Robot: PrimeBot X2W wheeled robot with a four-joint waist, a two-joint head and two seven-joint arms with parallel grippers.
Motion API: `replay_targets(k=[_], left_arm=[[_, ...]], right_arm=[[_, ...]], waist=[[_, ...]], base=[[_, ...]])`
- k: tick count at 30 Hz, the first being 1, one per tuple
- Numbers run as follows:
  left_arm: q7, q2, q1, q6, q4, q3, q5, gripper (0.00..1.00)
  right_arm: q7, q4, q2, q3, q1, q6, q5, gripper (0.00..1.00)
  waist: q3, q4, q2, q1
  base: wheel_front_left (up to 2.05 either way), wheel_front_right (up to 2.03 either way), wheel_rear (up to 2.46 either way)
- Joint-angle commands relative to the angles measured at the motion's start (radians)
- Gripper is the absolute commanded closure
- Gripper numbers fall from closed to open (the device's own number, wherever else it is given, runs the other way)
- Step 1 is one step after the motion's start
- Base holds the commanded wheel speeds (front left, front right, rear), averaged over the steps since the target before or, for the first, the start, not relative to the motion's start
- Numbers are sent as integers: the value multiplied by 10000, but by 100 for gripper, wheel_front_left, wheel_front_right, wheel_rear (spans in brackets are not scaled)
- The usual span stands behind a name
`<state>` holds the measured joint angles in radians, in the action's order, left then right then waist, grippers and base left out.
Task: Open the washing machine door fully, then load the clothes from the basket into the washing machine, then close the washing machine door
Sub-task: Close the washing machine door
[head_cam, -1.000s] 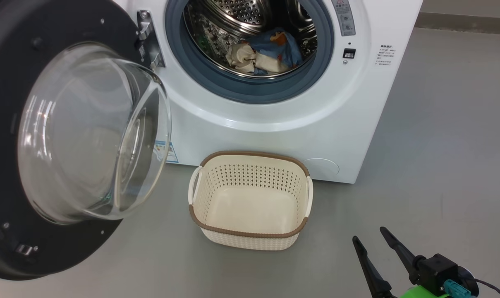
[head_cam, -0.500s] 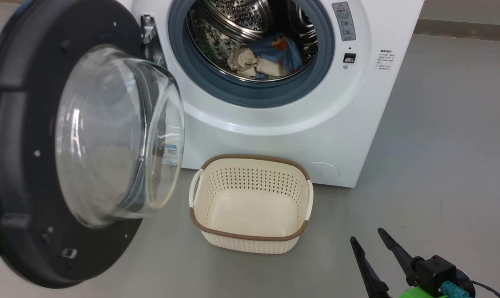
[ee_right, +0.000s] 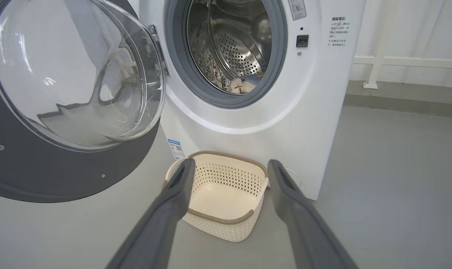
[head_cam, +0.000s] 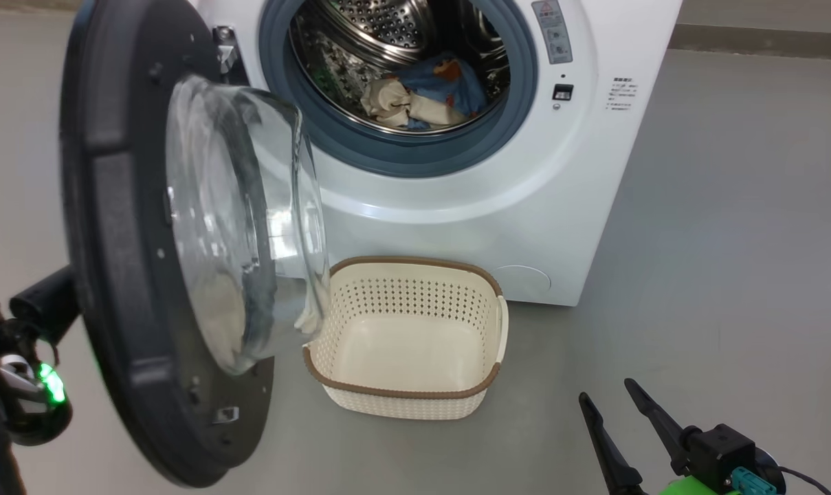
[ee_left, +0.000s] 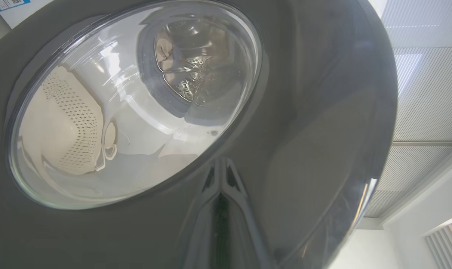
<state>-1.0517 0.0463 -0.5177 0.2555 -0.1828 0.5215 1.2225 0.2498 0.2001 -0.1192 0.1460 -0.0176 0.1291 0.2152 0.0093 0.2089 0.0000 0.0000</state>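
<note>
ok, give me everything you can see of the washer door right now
The washing machine door is round, with a wide glossy black rim and a bulging clear glass bowl at its centre. Small screws and a metal latch sit low on the inner face. It hangs from a hinge at the robot's left of the washing machine and stands partly open, inner face toward the machine. The shut left end effector appears to press on its outer face.

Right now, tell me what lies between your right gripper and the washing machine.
The basket stands on the floor between the right gripper and the washing machine; the right wrist view shows it.
</note>
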Motion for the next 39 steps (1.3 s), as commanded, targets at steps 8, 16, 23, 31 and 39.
replay_targets(k=[8,16,23,31,39], left_arm=[[446,48,216,256,950,-794,781,100],[1564,42,207,281,694,-1663,2000,100],[2323,41,218,91,497,-2441,2886,100],[3381,40,15,-466,122,-3167,3518,100],[4298,40,-325,-1354,-689,-3444,3720,100]], right_arm=[[120,-238,33,216,297,16,-43,0],[120,-237,58,245,345,16,-38,0],[120,-238,68,212,359,16,-34,0],[120,-218,87,236,490,16,-26,0],[120,-211,100,287,519,16,-17,0]], waist=[[26,-334,0,0],[53,-775,0,0],[97,-1151,0,0],[178,-1543,0,0],[264,-1825,0,0]], base=[[0,0,0],[0,0,0],[0,0,0],[0,0,0],[0,0,0]])
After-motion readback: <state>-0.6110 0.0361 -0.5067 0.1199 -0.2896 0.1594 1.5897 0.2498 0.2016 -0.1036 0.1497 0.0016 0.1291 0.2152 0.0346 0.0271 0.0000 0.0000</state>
